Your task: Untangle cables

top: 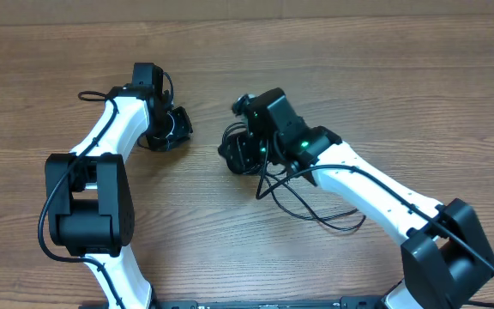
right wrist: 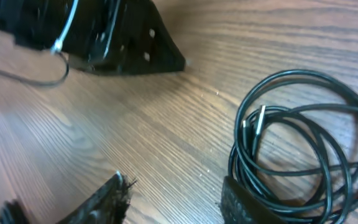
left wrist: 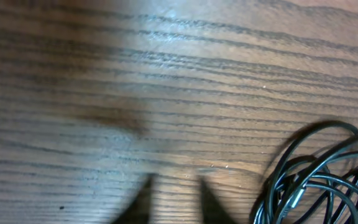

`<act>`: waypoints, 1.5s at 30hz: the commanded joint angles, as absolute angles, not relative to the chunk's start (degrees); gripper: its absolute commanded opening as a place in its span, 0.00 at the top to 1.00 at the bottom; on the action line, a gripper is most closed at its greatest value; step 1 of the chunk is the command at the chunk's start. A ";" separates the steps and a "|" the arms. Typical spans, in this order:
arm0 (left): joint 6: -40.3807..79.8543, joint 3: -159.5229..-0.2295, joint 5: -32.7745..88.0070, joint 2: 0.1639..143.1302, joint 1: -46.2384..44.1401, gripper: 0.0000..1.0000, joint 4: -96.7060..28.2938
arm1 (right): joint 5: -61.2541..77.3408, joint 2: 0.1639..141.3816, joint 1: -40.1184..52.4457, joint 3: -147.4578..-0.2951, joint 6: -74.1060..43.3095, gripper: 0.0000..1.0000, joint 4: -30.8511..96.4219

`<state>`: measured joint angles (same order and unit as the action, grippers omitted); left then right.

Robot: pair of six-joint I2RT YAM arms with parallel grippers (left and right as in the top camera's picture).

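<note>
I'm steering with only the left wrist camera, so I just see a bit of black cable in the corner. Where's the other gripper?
Observer: The right gripper is over the cables, at the end nearest your left gripper.
Operator: Is it holding them?
Observer: No. Its wrist view shows its fingers apart with bare table between them; the cables lie off to one side.
Operator: Is there more cable?
Observer: Yes. From overhead, more loops spread out beside the right arm.
</note>
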<state>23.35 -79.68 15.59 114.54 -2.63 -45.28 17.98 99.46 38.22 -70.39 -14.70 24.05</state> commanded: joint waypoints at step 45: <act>19.55 -80.90 20.03 115.50 -3.03 0.44 -45.65 | 6.92 116.05 40.58 -71.09 -18.50 0.96 17.08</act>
<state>21.82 -79.68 17.63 114.54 -2.63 -45.58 0.89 115.68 42.26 -70.28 -14.87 16.71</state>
